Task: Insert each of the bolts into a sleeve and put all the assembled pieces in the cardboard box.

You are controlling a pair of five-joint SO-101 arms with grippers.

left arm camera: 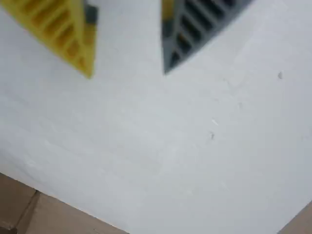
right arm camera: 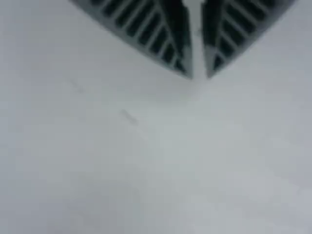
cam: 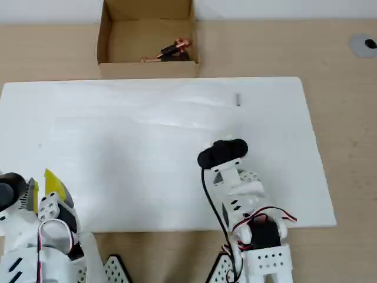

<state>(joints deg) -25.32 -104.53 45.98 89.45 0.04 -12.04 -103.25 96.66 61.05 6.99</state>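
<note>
The cardboard box [cam: 106, 42] stands at the far edge of the table, beyond the white mat [cam: 147, 147]. Inside it lie copper-coloured assembled pieces [cam: 172, 52], close to its near right corner. A small grey piece [cam: 238, 100] lies alone on the far right part of the mat; I cannot tell whether it is a bolt or a sleeve. My left gripper [left arm camera: 126, 72] hangs open over bare mat at the near left, with its yellow finger [cam: 54, 183] showing from above. My right gripper [right arm camera: 197, 73] is shut on nothing, low over the mat near its middle right.
The right arm's black wrist camera [cam: 222, 153] sits over the mat's near right half. Bare wooden table [cam: 347, 118] surrounds the mat. A round grey fitting [cam: 363, 44] is set in the table at the far right.
</note>
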